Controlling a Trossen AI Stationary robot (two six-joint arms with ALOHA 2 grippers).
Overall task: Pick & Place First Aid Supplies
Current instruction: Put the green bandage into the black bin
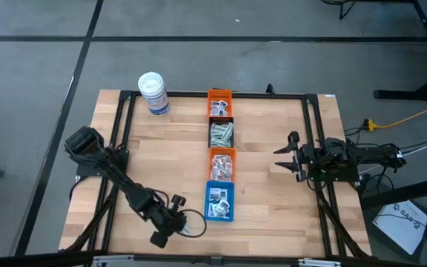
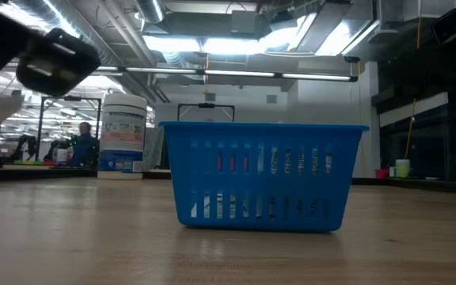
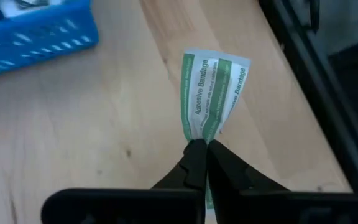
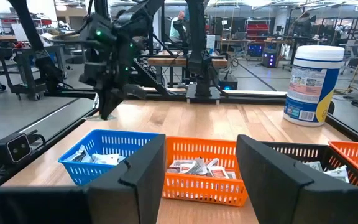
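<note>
1. The left gripper (image 3: 201, 148) is pinching an adhesive bandage (image 3: 211, 93), its two fingers clamped tight near the middle of the white-and-green wrapper.
2. The bandage is lying crosswise at the fingertips, so its long axis is running across the gripper, and one free end is curling a little above the wooden table (image 1: 273, 193).
3. In the high view the left gripper (image 1: 170, 228) is sitting near the front edge of the table, just beside the blue bin (image 1: 220, 202), which lies toward the table's middle from it.
4. That bin is forming the front end of a row with two orange bins (image 1: 222, 163) and a black bin (image 1: 222, 133), all holding small white packets.
5. The coming move is likely turning on that short gap: the bandage is still beside the bin, so the arm is needing to lift and swing it across over the rim.
6. The right gripper (image 1: 288, 158) is waiting with its fingers spread and empty, well apart at the right side, so the left arm is the nearer one.
7. A white tub (image 1: 153, 93) is standing at the far left corner, clear of the path.
</note>
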